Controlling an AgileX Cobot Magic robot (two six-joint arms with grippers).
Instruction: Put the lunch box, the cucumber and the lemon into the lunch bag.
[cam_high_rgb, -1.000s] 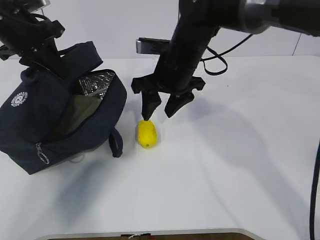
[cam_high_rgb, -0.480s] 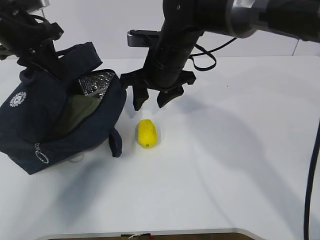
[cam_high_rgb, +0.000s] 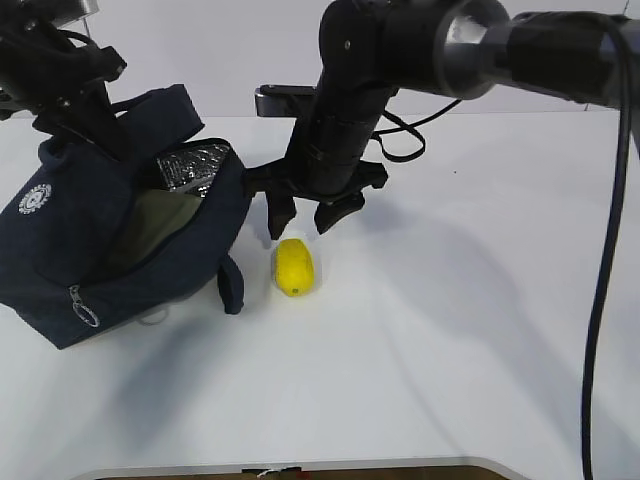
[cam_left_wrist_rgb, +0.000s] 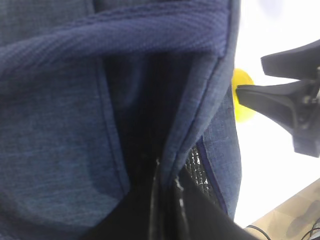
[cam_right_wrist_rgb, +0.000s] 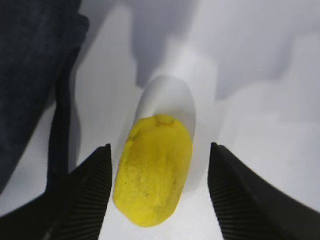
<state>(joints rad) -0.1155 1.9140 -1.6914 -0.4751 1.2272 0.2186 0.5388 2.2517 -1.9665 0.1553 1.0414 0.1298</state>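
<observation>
The navy lunch bag (cam_high_rgb: 90, 240) lies at the left with its mouth open, silver lining showing. My left gripper (cam_high_rgb: 78, 112) is shut on the bag's upper fabric edge (cam_left_wrist_rgb: 200, 95), holding it up. Just right of the bag, the yellow lemon (cam_high_rgb: 294, 267) rests on the table. My right gripper (cam_high_rgb: 303, 222) hangs open right above the lemon (cam_right_wrist_rgb: 152, 170), one finger on each side and not touching it. A dull green surface (cam_high_rgb: 158, 225) shows inside the bag; I cannot tell what it is. Lunch box and cucumber are hidden.
The white table (cam_high_rgb: 470, 330) stretches right and forward of the lemon. The bag's loop handle (cam_high_rgb: 232, 285) lies close to the lemon's left side. The right arm's black cable (cam_high_rgb: 415, 135) trails behind, and the table's front edge (cam_high_rgb: 300, 465) is near.
My right gripper shifted left and up off the lemon's right side, then came down again so its open fingers straddle the lemon. The left gripper and bag stayed put.
</observation>
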